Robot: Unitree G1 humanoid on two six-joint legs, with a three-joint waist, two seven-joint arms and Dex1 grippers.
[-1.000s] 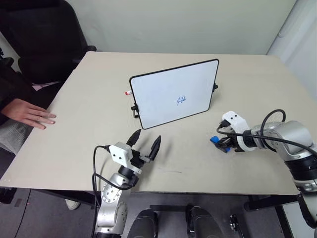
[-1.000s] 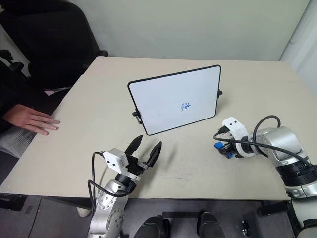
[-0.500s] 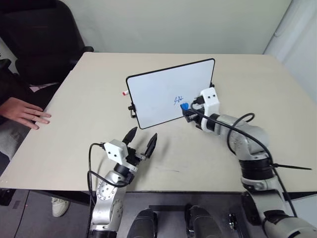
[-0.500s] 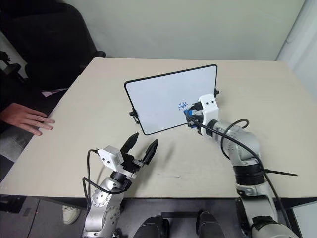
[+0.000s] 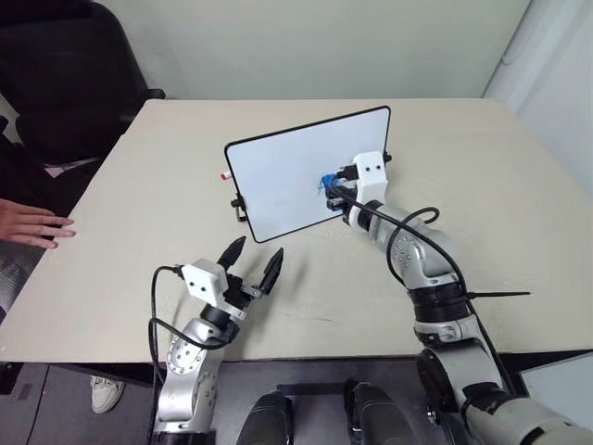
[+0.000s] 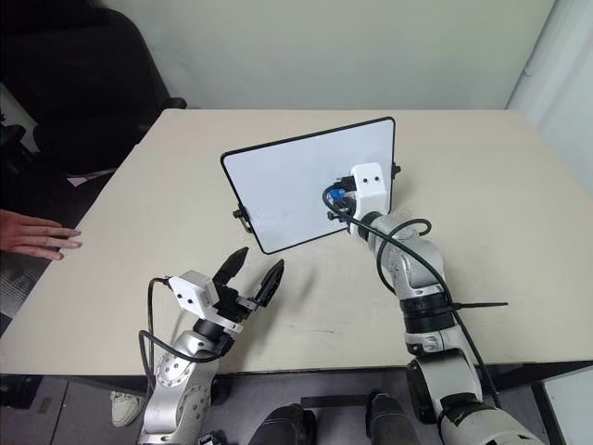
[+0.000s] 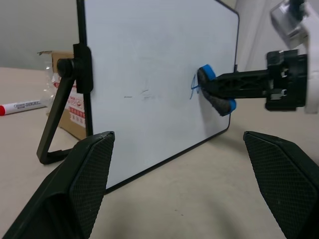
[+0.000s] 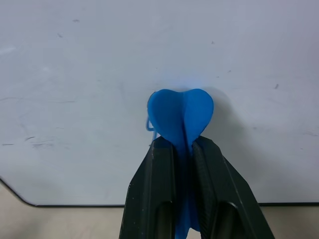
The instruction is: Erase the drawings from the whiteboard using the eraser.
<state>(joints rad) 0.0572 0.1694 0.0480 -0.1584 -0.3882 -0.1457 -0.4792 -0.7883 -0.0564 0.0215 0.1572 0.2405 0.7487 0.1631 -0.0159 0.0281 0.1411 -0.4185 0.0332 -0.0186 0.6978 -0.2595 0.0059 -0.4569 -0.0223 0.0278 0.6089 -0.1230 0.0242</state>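
The whiteboard (image 5: 278,176) stands tilted on small black feet at the middle of the table. My right gripper (image 5: 335,192) is shut on the blue eraser (image 8: 180,113) and presses it against the board's face. The eraser sits right on the drawings (image 7: 193,90); a small blue stroke of them peeks out beside it (image 8: 149,124). My left gripper (image 5: 258,248) hovers open near the table's front edge, in front of the board, with nothing between its fingers.
A red-and-white marker (image 5: 225,174) lies behind the board's left edge, next to a small cardboard box (image 7: 67,107). A person's hand (image 5: 32,225) rests on the table's left edge. A black chair (image 5: 65,83) stands at the far left.
My right arm has swung left and forward with the eraser, from the table right of the board up to the board's face, onto the scribble. The left gripper has stayed about where it was.
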